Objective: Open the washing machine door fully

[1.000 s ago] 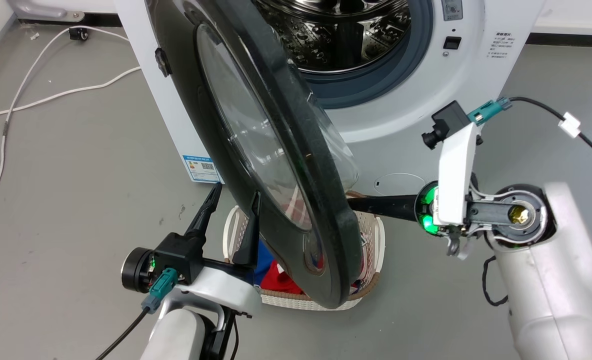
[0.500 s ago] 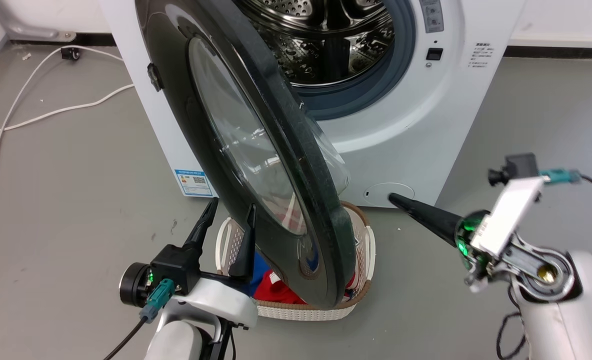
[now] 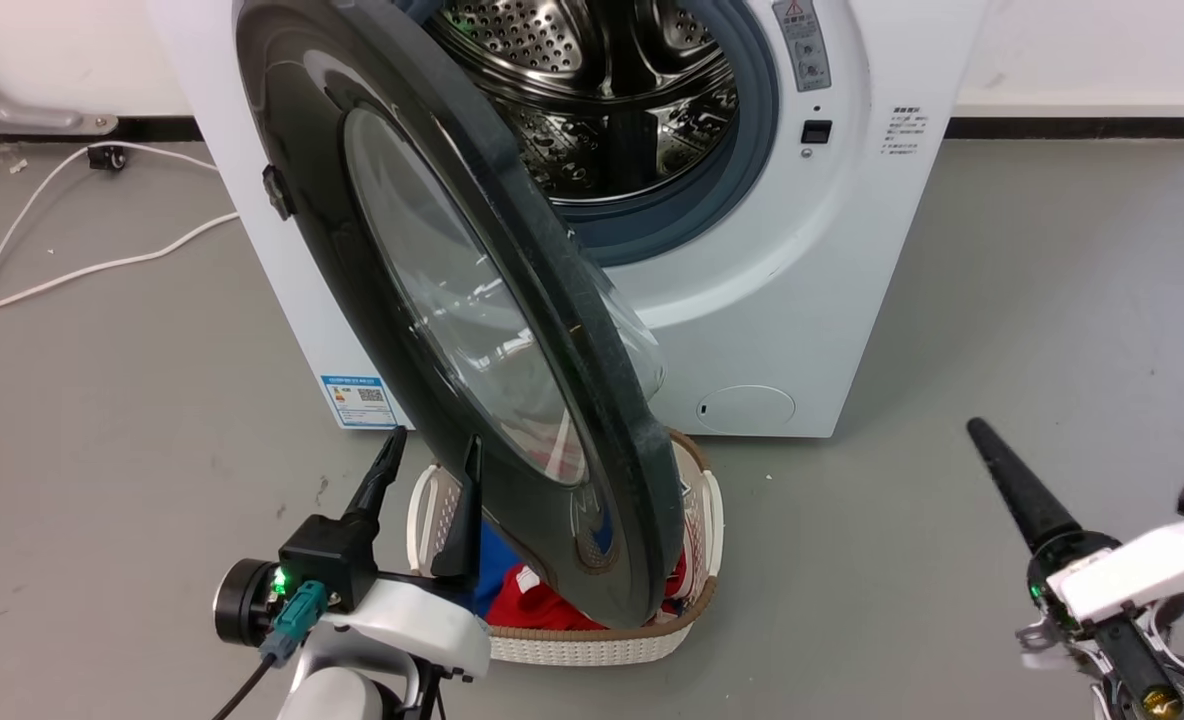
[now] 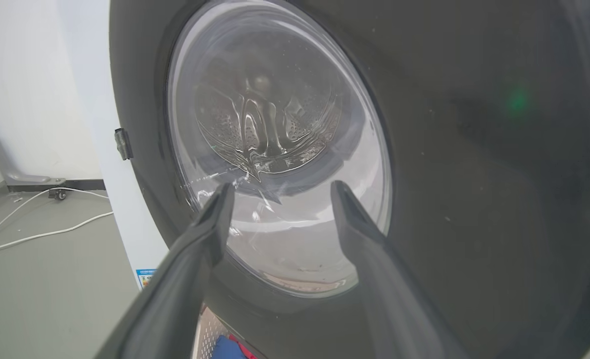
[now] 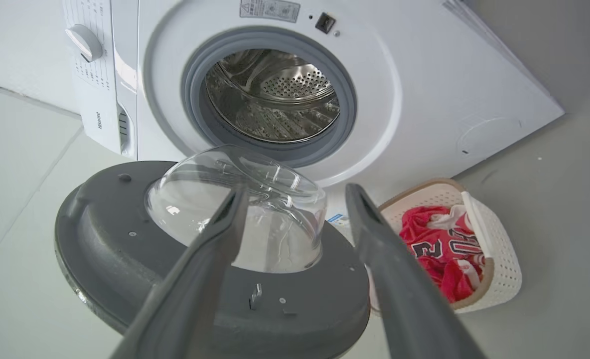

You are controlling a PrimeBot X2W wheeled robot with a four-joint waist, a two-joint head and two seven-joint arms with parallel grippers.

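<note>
The washing machine (image 3: 802, 300) stands with its steel drum (image 3: 602, 100) exposed. The washing machine door (image 3: 422, 300), glossy black with a clear window, is swung out about square to the front, its rim edge-on to the head camera. My left gripper (image 3: 430, 450) is open at the door's outer face, low down; the left wrist view has my left gripper (image 4: 280, 187) pointing at the window (image 4: 275, 149). My right gripper (image 3: 982, 440) is open at the lower right, well clear of the door. In the right wrist view my right gripper (image 5: 297, 189) faces the door's grey inner side (image 5: 125, 249) and glass bowl (image 5: 235, 199).
A white laundry basket (image 3: 592, 645) with red and blue clothes sits on the floor under the door's lower edge, also seen as the basket (image 5: 494, 249). White cables (image 3: 82, 270) trail across the grey floor at the left. A wall runs behind the machine.
My right gripper has drawn back from behind the door's inner side to the lower right. The head camera has shifted, so the whole picture has moved. The door's angle looks unchanged.
</note>
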